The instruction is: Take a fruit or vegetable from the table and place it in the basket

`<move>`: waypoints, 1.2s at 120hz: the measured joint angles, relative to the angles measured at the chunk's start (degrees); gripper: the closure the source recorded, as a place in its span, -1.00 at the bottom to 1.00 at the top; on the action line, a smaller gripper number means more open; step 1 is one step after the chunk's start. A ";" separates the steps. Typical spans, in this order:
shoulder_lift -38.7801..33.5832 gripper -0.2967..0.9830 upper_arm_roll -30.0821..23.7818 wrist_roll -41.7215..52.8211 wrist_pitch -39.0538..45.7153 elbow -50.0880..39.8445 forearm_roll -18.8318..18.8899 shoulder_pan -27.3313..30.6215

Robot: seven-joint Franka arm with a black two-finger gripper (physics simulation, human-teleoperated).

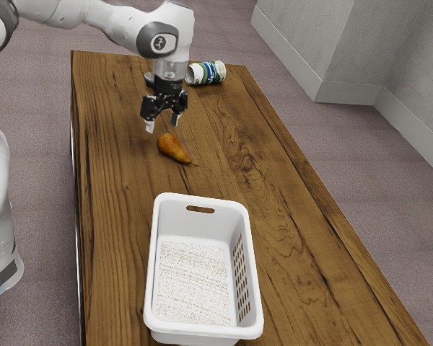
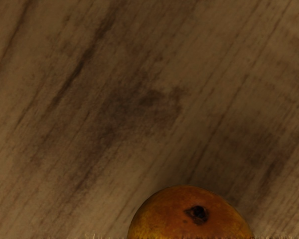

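Note:
My gripper hangs above the table in the exterior view, its two fingers apart with nothing between them. Just below it, a brownish-orange pear lies on its side on the wood, its stem toward the exterior view's right. In the wrist view the rounded end of the pear, with a dark spot, shows at the lower edge. A white basket stands nearer the exterior camera, with nothing in it.
A white can with a green and blue label lies at the far end of the wooden table. A small grey object sits behind my hand, partly hidden.

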 joint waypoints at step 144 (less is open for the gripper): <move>5.09 -0.54 -0.10 7.35 7.21 -2.72 -11.07 -0.13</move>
